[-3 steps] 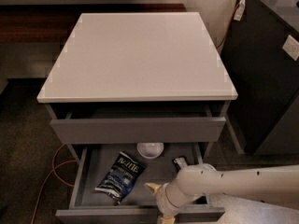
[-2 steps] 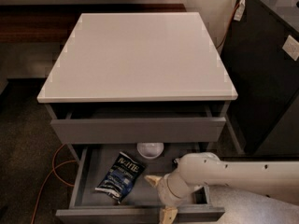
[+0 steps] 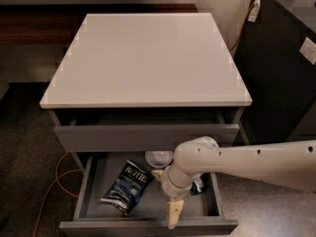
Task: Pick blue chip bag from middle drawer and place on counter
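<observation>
The gripper (open or closed, I cannot tell) hangs over the front of the open middle drawer, just right of the blue chip bag lying inside. The bag is not yet grasped; lifting it and setting it on the counter remain.

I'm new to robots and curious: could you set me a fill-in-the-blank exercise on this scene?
The crinkly navy-blue chip bag lies inside the open grey ____ drawer.
In this view the gripper hangs over that drawer, ____ of the bag.
The round bowl at the drawer's back is ____.
Missing: lower; right; white.
</observation>
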Robot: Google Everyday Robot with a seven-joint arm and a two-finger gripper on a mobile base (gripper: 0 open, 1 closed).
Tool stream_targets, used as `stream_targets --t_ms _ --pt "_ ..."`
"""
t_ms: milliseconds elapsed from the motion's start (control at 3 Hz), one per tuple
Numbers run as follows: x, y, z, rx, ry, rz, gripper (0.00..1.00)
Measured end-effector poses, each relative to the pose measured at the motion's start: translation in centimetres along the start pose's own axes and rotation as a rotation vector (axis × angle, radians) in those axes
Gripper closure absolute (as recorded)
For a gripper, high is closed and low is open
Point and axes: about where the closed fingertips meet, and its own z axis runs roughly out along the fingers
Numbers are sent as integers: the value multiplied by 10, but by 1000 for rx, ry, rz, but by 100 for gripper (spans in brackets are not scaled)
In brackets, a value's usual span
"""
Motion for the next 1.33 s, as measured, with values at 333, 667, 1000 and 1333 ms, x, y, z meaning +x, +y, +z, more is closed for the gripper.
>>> stream_targets --t_ms 333,667,1000,1333 --pt "-6 -28 -3 -10 72 -46 0" --pt "-13 -48 3 -22 119 -111 0" --pt "-22 -60 12 -31 144 -201 0" --pt "-38 -66 24 -53 187 -358 0"
